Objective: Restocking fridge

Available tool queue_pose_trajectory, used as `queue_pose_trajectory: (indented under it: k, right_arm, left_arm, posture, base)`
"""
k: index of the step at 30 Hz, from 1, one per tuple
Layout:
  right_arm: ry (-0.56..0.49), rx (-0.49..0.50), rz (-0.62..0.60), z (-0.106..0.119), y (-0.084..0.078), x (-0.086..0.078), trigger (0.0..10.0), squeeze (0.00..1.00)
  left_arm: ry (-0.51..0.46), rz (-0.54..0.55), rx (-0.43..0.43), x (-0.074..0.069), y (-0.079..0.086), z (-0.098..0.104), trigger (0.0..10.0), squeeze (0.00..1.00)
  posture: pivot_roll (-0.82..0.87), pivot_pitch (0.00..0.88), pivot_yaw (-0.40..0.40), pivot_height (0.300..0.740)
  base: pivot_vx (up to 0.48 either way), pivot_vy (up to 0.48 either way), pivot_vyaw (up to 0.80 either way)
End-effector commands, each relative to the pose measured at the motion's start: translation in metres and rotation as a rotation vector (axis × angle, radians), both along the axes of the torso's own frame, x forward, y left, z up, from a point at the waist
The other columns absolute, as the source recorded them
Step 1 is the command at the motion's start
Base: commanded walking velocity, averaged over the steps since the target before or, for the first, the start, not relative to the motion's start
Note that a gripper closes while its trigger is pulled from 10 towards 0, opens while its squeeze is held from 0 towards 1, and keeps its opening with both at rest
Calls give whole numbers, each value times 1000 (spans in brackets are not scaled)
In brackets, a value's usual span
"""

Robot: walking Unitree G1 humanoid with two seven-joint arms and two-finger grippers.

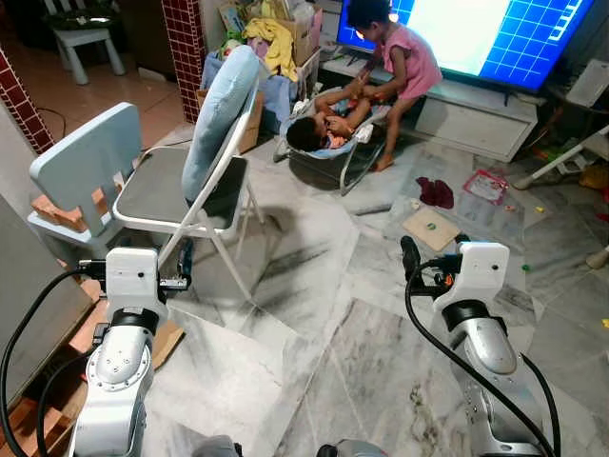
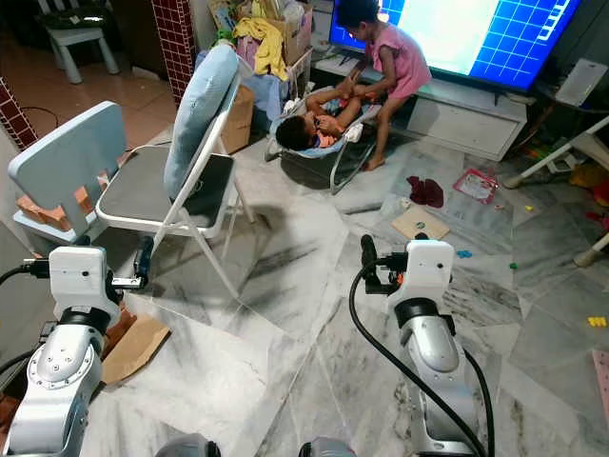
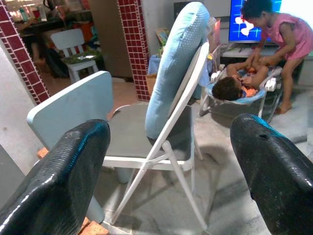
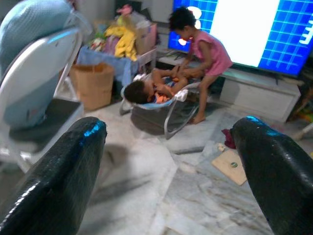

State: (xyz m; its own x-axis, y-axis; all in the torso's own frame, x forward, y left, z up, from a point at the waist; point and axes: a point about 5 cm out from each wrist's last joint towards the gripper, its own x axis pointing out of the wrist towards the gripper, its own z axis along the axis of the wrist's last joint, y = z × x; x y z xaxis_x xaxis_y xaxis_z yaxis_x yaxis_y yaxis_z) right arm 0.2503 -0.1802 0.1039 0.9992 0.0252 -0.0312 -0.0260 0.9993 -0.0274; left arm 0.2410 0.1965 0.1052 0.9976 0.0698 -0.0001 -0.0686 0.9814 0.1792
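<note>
Both arms are raised over a grey marble floor (image 1: 314, 333) in a living room. The left gripper (image 3: 168, 161) holds its two black fingers wide apart with nothing between them, and the right gripper (image 4: 168, 161) is spread the same way, also empty.

Just beyond the left gripper stands a white folding chair (image 1: 195, 195) with a pale blue cushion (image 1: 219, 114) leaning on its backrest; a small light-blue chair (image 1: 81, 167) is at its left. The left wrist view adds a red-tiled pillar (image 3: 131, 46) and a white child's chair (image 3: 73, 46) further back.

Far ahead, a person in a pink top (image 1: 404, 62) bends over a baby bouncer (image 1: 333, 143) where another person lies, before a bright blue screen (image 1: 495, 33). A cardboard piece (image 1: 431, 228) lies on the floor near the right gripper.

No fridge or groceries can be made out, so their place relative to either gripper cannot be told.
</note>
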Motion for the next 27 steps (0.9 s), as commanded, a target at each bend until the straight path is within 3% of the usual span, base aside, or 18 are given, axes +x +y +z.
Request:
queue_pose_trajectory:
  k: [1,17,27]
  right_arm:
    - [-14,-48,45,3,6,0,10000,0]
    - [-27,-4,124,6,21,4,10000,0]
    - [-21,35,112,4,23,4,10000,0]
  left_arm:
    - [1,11,13,-1,1,1,10000,0]
    - [14,38,6,0,3,0,10000,0]
    - [24,31,5,4,4,-1,10000,0]
  posture:
    - [35,16,-48,740]
    - [41,17,-49,740]
    - [41,17,-44,740]
  base:
    - [0,0,800]
    - [0,0,800]
    - [0,474,756]
